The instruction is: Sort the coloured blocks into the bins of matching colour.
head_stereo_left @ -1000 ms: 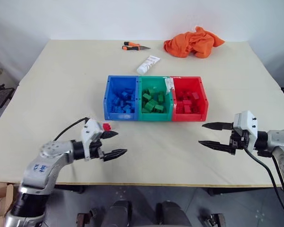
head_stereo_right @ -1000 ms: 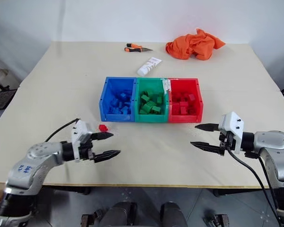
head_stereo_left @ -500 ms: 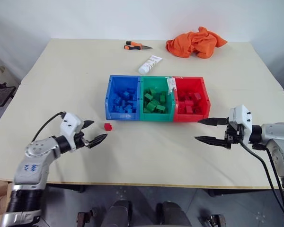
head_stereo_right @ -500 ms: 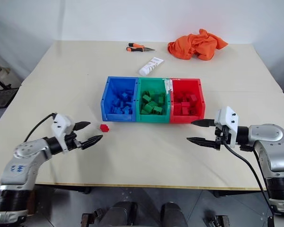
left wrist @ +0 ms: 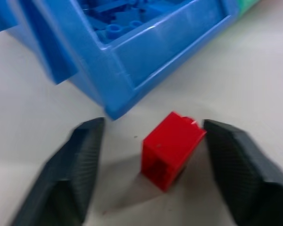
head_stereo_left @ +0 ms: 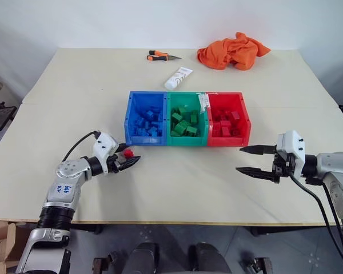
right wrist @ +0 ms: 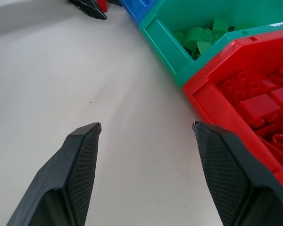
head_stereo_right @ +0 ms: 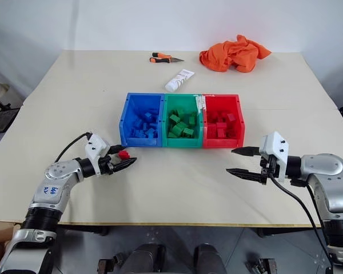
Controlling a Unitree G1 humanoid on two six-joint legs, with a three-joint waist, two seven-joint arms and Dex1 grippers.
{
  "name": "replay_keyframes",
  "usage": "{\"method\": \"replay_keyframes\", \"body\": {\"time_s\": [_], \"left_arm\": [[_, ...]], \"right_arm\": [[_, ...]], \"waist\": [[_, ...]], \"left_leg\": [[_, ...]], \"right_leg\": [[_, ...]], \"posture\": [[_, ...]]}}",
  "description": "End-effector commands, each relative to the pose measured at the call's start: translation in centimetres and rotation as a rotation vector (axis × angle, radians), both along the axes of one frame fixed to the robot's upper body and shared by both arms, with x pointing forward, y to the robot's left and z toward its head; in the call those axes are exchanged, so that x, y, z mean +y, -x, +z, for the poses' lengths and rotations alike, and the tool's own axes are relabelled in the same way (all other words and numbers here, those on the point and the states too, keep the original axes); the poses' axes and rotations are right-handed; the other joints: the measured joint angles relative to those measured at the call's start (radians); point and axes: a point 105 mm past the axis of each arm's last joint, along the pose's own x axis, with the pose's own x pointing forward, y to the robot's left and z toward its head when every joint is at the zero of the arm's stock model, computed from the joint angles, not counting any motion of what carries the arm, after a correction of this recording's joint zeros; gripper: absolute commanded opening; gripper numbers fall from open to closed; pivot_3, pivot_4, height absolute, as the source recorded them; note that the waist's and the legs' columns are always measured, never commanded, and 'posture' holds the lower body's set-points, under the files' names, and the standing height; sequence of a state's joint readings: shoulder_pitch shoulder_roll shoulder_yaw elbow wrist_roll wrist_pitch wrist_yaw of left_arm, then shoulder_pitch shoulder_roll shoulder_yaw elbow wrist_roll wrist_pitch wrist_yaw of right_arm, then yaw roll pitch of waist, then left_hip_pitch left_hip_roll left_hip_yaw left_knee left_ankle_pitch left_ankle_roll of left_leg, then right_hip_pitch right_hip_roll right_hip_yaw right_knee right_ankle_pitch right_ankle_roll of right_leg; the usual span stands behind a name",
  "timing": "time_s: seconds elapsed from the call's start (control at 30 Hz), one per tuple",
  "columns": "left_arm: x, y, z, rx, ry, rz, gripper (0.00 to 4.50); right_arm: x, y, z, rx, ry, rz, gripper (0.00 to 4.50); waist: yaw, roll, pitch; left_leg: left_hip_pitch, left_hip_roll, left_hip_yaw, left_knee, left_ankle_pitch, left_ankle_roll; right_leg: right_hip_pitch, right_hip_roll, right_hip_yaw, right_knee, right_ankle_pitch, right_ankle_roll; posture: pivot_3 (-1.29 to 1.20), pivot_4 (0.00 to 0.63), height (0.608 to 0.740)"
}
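A small red block (left wrist: 172,149) lies on the table just in front of the blue bin (head_stereo_left: 127,123). My left gripper (head_stereo_left: 128,157) sits low over the table with one finger on each side of this block. One finger touches the block's corner, and the other finger (left wrist: 80,160) stands a gap away. The green bin (head_stereo_left: 186,140) and the red bin (head_stereo_left: 228,141) join the blue one in a row, each holding several blocks of its own colour. My right gripper (head_stereo_left: 240,160) hovers open and empty in front of the red bin.
At the far side of the table lie a white tube (head_stereo_left: 179,78), an orange-handled cutter (head_stereo_left: 162,56) and a crumpled orange cloth (head_stereo_left: 234,50). The table's front edge (head_stereo_left: 177,221) runs beneath both arms.
My left gripper has moved forward to the red block, and its fingers have narrowed around it. The right gripper has stayed in place, still open.
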State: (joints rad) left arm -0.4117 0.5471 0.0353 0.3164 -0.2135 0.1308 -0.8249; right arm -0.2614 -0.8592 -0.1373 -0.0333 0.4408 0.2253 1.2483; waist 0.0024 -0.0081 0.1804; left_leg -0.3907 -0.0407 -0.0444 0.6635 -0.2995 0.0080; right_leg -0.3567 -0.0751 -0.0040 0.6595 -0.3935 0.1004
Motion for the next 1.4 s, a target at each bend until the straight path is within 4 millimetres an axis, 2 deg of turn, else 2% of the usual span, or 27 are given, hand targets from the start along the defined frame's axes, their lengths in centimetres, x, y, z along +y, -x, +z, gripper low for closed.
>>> {"method": "replay_keyframes", "body": {"time_s": [0.03,0.07,0.23,0.3,0.4,0.5,0.63,0.93,1.33,1.4], "left_arm": [[-0.2,1.1,-0.8,0.045,-0.011,-0.048,2.05],[-0.4,1.4,-0.7,0.046,-0.006,-0.057,1.73],[-2.2,2.6,0.1,0.039,0.025,-0.109,1.73],[-3.4,3.2,0.4,0.037,0.04,-0.138,1.73],[-6.3,3.9,1.3,0.011,0.073,-0.203,1.73],[-8.3,3.5,2.4,-0.019,0.114,-0.213,1.73],[-7.7,2.9,2.7,-0.027,0.106,-0.173,1.73],[-7.0,3.6,1.9,0.012,0.073,-0.185,1.73],[-5.8,3.6,0.0,0.057,0.022,-0.165,1.73],[-5.9,3.6,-0.2,0.064,0.014,-0.176,1.36]], "right_arm": [[-0.6,0.3,1.5,-0.054,0.006,-0.023,3.25],[-0.7,0.4,1.5,-0.055,0.005,-0.026,3.25],[-0.8,0.5,1.6,-0.059,0.005,-0.038,3.25],[-0.8,0.6,1.6,-0.061,0.004,-0.041,3.25],[-0.9,0.6,1.7,-0.067,0.002,-0.049,3.25],[-1.0,0.7,1.8,-0.075,0.004,-0.061,3.25],[-1.1,1.0,1.9,-0.076,-0.002,-0.068,3.25],[-1.0,0.9,1.9,-0.073,-0.005,-0.071,3.25],[-0.9,0.9,1.6,-0.067,-0.01,-0.08,3.25],[-1.0,0.9,1.5,-0.067,-0.009,-0.083,3.25]], "waist": [[0.0,0.0,0.0],[0.0,0.0,0.0],[-0.002,0.0,0.0],[-0.002,0.0,0.0],[0.002,0.0,0.0],[0.008,0.0,0.0],[0.007,0.0,0.0],[0.0,0.0,0.0],[0.0,0.0,0.0],[0.0,0.0,0.0]], "left_leg": [[0.0,0.0,0.0,0.0,0.0,0.0],[0.0,0.0,0.0,0.0,0.0,0.0],[0.0,0.0,0.0,-0.001,0.0,0.0],[0.0,0.0,0.0,-0.001,0.0,0.0],[0.0,0.0,0.0,0.0,0.0,0.0],[0.0,0.0,0.0,0.0,0.0,0.0],[0.0,0.0,0.001,0.0,0.0,0.0],[0.0,0.0,0.0,0.0,0.0,0.0],[0.0,0.0,0.0,0.0,0.0,0.0],[0.0,0.0,0.0,0.0,0.0,0.0]], "right_leg": [[0.0,0.0,0.0,0.0,0.0,0.0],[0.0,0.0,0.0,0.0,0.0,0.0],[0.0,0.0,0.001,0.0,0.0,0.0],[0.0,0.0,0.001,0.0,0.0,0.0],[0.0,0.0,0.001,-0.001,0.0,0.0],[0.001,0.0,0.001,-0.001,0.0,0.0],[0.0,0.001,0.001,-0.001,0.0,0.0],[0.001,0.001,0.001,-0.001,0.0,0.0],[0.001,0.001,0.001,-0.001,0.0,0.0],[0.001,0.001,0.001,-0.001,0.0,0.0]], "posture": [[0.0,0.15,0.74],[0.0,0.15,0.74],[0.0,0.15,0.74],[0.0,0.15,0.74],[0.0,0.15,0.74],[0.0,0.15,0.74],[0.0,0.15,0.74],[0.0,0.15,0.74],[0.0,0.15,0.74],[0.0,0.15,0.74]]}}
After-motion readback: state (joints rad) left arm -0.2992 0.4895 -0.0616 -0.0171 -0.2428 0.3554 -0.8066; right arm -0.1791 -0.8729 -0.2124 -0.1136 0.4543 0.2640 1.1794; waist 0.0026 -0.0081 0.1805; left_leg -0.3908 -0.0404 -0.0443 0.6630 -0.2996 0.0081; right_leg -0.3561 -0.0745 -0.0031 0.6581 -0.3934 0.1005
